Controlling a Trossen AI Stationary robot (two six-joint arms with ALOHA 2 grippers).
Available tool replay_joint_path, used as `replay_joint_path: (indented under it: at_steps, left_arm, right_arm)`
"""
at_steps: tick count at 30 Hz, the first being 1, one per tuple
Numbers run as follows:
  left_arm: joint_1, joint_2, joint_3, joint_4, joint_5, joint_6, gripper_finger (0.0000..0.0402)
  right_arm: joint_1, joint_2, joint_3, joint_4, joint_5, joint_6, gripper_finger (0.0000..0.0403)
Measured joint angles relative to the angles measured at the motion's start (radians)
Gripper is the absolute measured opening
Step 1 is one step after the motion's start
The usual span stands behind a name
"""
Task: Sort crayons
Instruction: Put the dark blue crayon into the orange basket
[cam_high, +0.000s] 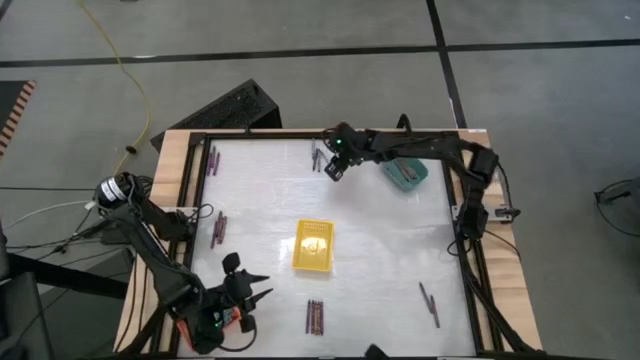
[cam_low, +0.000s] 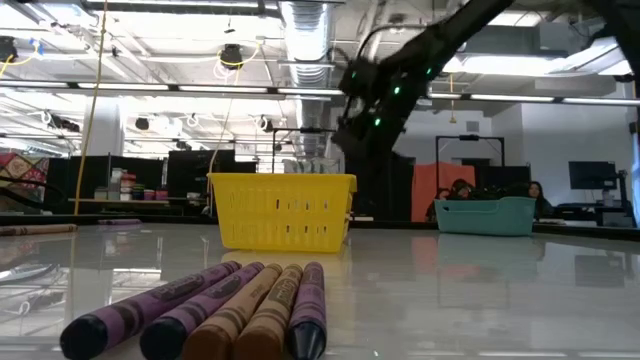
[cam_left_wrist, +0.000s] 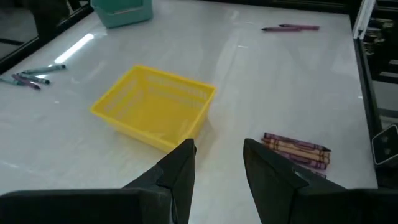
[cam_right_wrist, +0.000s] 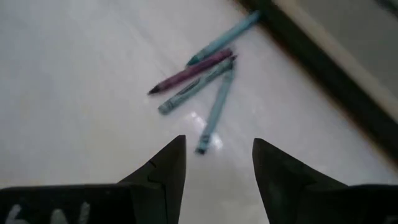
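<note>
Small groups of crayons lie flat on the white table. One group (cam_high: 316, 155) is at the far middle, and it shows in the right wrist view (cam_right_wrist: 199, 81) as one purple and three bluish sticks. A purple and brown bunch (cam_high: 315, 317) lies near the front edge and also shows in the low view (cam_low: 220, 310). My right gripper (cam_high: 335, 166) hangs open just above the far group (cam_right_wrist: 217, 155) and touches nothing. My left gripper (cam_high: 256, 288) is open and empty at the near left (cam_left_wrist: 217, 146), pointing toward the yellow tray (cam_high: 313, 246).
A teal tray (cam_high: 406, 173) stands at the far right. More crayons lie at the far left (cam_high: 213, 158), at the left side (cam_high: 218, 228) and at the near right (cam_high: 429, 304). A dark frame with wooden boards (cam_high: 180, 165) borders the table.
</note>
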Motion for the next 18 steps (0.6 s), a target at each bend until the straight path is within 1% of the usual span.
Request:
replay_joint_path:
  at_steps: [7, 10, 14, 18]
  left_arm:
    - [0.013, 0.0, 0.0, 0.0, 0.0, -0.006, 0.0126]
    - [0.013, 0.0, 0.0, 0.0, 0.002, -0.019, 0.0126]
    - [0.012, 0.0, 0.0, 0.001, 0.011, -0.026, 0.0126]
    - [0.012, 0.0, 0.0, 0.002, 0.012, -0.027, 0.0125]
  right_arm:
    - [-0.003, 0.176, 0.109, 0.006, -0.022, -0.012, 0.018]
    - [-0.007, 0.229, 0.173, -0.051, -0.009, -0.017, 0.018]
    - [-0.01, 0.271, 0.221, -0.102, -0.007, -0.02, 0.0179]
    - [-0.012, 0.273, 0.231, -0.119, -0.007, -0.041, 0.017]
